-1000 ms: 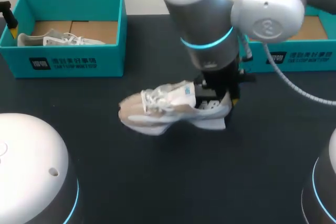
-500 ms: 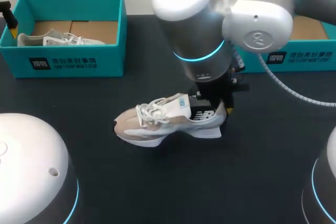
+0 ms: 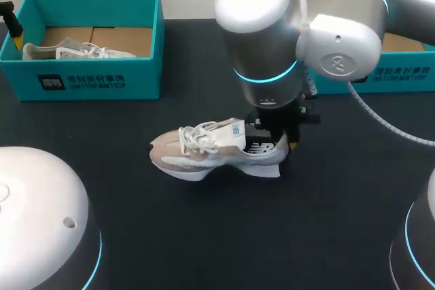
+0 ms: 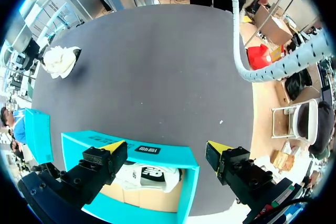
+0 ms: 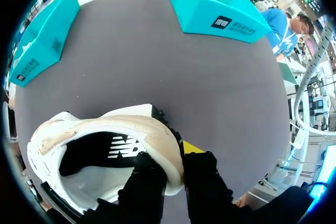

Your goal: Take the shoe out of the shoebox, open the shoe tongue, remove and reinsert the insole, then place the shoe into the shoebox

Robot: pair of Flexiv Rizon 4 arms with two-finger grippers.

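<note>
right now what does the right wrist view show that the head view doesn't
Only the right wrist view: the right gripper pinching the heel rim of the beige and white sneaker, one of its fingers outside, the other inside. Only the head view: the sneaker's white laces, the right arm covering that grip, and a clear look at the second white shoe inside the left teal cardboard shoebox. Both: the sneaker, the dark table, that shoebox and the other teal shoebox.

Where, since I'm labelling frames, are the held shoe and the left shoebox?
held shoe (image 3: 198, 159): head view, on its beige side panel, at midfoot.
left shoebox (image 3: 139, 78): head view, on its teal front wall.
</note>
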